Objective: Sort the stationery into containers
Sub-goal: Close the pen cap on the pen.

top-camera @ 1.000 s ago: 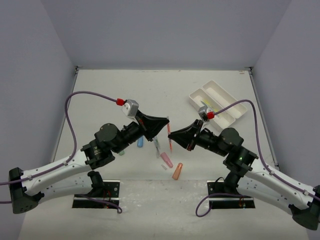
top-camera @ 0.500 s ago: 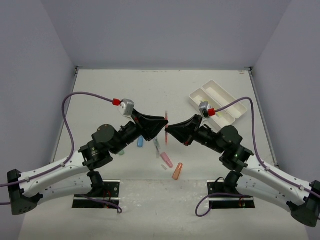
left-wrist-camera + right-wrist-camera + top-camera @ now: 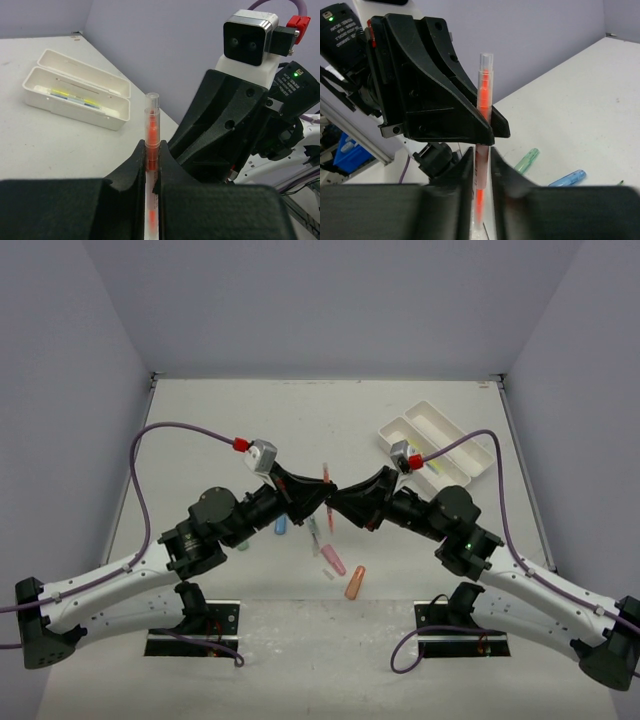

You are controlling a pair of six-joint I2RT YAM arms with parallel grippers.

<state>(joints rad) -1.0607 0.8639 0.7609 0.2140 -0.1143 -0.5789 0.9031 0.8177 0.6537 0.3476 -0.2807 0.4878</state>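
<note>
An orange pen (image 3: pixel 326 492) with a clear barrel hangs upright above the table's middle, between my two grippers. My left gripper (image 3: pixel 321 502) is shut on it just above its middle, the jaws pressed against it (image 3: pixel 151 150). My right gripper (image 3: pixel 336 502) is loosening around the same pen (image 3: pixel 485 85), just below the left one's jaws (image 3: pixel 482 155). The white two-compartment tray (image 3: pixel 437 445) lies at the back right, and in the left wrist view it (image 3: pixel 75 107) holds a yellow pen (image 3: pixel 70 95).
Loose pieces lie on the table under the grippers: a blue one (image 3: pixel 281 524), a pink one (image 3: pixel 334 562), an orange one (image 3: pixel 355 582) and a thin pen (image 3: pixel 315 533). The right wrist view shows a green piece (image 3: pixel 527 160) and a blue one (image 3: pixel 567 178).
The right gripper carried the orange pen up and left toward the left gripper. The left gripper opened, then shut on that pen, and the right one is now loosening.
</note>
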